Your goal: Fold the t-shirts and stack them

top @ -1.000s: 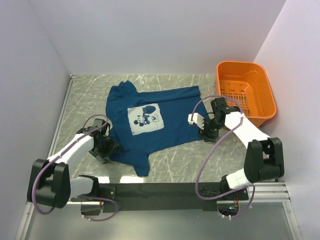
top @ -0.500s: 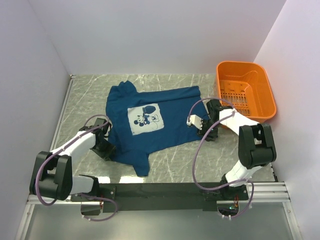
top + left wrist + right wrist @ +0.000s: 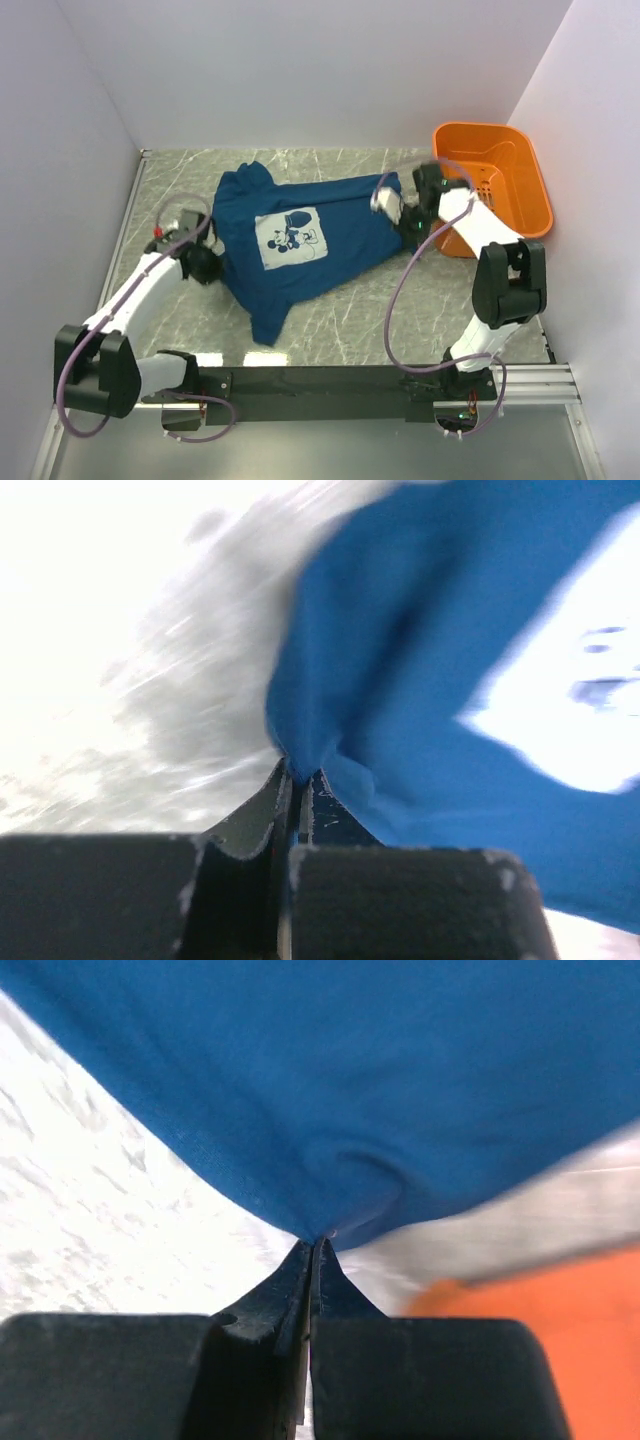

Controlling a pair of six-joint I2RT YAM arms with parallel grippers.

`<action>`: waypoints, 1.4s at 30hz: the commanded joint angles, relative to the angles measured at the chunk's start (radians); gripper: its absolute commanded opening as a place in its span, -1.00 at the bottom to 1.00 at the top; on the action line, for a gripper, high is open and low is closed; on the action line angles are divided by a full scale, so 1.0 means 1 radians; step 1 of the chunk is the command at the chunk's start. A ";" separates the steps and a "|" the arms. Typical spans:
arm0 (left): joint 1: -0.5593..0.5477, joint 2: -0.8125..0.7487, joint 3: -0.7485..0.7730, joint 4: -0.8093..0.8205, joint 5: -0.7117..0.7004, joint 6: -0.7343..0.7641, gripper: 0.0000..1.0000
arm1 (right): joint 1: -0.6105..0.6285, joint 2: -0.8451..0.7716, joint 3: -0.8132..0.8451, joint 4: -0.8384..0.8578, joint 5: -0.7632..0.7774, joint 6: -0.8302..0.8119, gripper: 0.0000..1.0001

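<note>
Two t-shirt (image 3: 345,215) edges pinched, left gripper (image 3: 297,772), right gripper (image 3: 316,1242) beside basket (image 3: 485,128).

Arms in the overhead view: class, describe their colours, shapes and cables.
The left arm and right arm have white tubular links joined by bulky black joints. A looping purple cable trails along each. The left pincer and right pincer have flat black fingers.
</note>
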 commanded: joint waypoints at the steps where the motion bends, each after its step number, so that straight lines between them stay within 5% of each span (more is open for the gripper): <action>1: 0.031 -0.038 0.169 0.028 -0.079 0.082 -0.99 | -0.004 -0.014 0.270 -0.092 -0.137 0.087 -1.00; 9: 0.161 0.236 0.830 0.062 0.049 0.228 -0.99 | -0.016 0.229 1.148 -0.041 -0.051 0.499 -1.00; 12: 0.161 0.220 1.027 0.111 0.079 0.262 -0.99 | -0.043 0.156 1.191 0.081 -0.078 0.587 -1.00; 18: 0.164 -0.053 0.977 0.222 0.061 0.314 -0.99 | -0.100 -0.186 0.768 0.206 -0.245 0.523 -1.00; 23: 0.164 -0.275 0.667 0.121 0.078 0.273 -0.99 | -0.116 -0.406 0.413 0.018 -0.359 0.270 -1.00; 30: 0.164 -0.513 0.172 -0.083 0.286 0.155 -0.99 | -0.116 -0.611 -0.099 -0.216 -0.392 -0.022 -1.00; 34: 0.163 -0.643 -0.048 -0.178 0.392 0.095 -0.99 | -0.112 -0.688 -0.286 -0.311 -0.346 -0.183 -1.00; 42: 0.163 -0.584 -0.122 -0.232 0.392 0.109 -0.99 | -0.103 -0.684 -0.435 -0.284 -0.229 -0.237 -1.00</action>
